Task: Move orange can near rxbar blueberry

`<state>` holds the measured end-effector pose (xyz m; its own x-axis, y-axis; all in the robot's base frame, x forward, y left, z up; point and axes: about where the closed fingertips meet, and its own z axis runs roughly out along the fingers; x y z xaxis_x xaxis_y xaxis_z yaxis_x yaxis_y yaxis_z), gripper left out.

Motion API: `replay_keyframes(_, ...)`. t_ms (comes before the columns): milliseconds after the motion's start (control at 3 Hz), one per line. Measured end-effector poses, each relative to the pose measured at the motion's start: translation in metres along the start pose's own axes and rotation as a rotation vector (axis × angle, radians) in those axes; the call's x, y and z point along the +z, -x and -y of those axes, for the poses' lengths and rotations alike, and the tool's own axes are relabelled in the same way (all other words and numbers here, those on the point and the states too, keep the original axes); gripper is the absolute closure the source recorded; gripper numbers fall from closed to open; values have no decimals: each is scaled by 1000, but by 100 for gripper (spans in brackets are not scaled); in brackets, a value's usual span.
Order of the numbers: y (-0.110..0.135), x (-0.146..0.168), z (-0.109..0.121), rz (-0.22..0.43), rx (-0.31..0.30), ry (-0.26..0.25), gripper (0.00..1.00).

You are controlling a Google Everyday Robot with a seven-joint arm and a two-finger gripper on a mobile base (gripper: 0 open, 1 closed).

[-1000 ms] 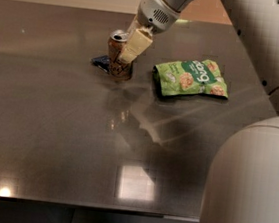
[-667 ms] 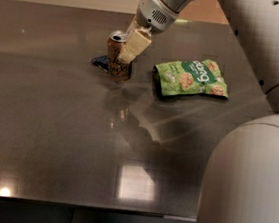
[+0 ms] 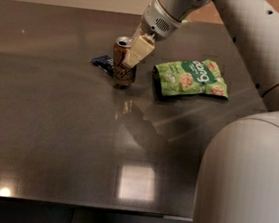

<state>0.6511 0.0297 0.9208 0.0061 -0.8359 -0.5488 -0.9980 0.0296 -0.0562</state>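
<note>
Orange can (image 3: 119,74): held upright, just in front of rxbar blueberry (image 3: 103,62). Tool (image 3: 128,57): set against the can's right side; closed on the can.

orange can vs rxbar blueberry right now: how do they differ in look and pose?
Pose: the orange can is held upright; the rxbar blueberry lies flat.
Colour: the can is copper-orange with a silver top; the bar is dark blue.
Build: the can is a tall cylinder; the bar is a thin, low wrapper.
Gripper: the gripper is at the can's side, not at the bar.
Shared: both are close together, the bar at the can's image-left.
</note>
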Motion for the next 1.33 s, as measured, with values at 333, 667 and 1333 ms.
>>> replay_keyframes(333, -6, 3, 3, 1, 7, -3, 97)
replay_keyframes(667, -14, 13, 8, 10, 7, 0, 75)
replay_keyframes(1333, -22, 19, 13, 31, 8, -5, 28)
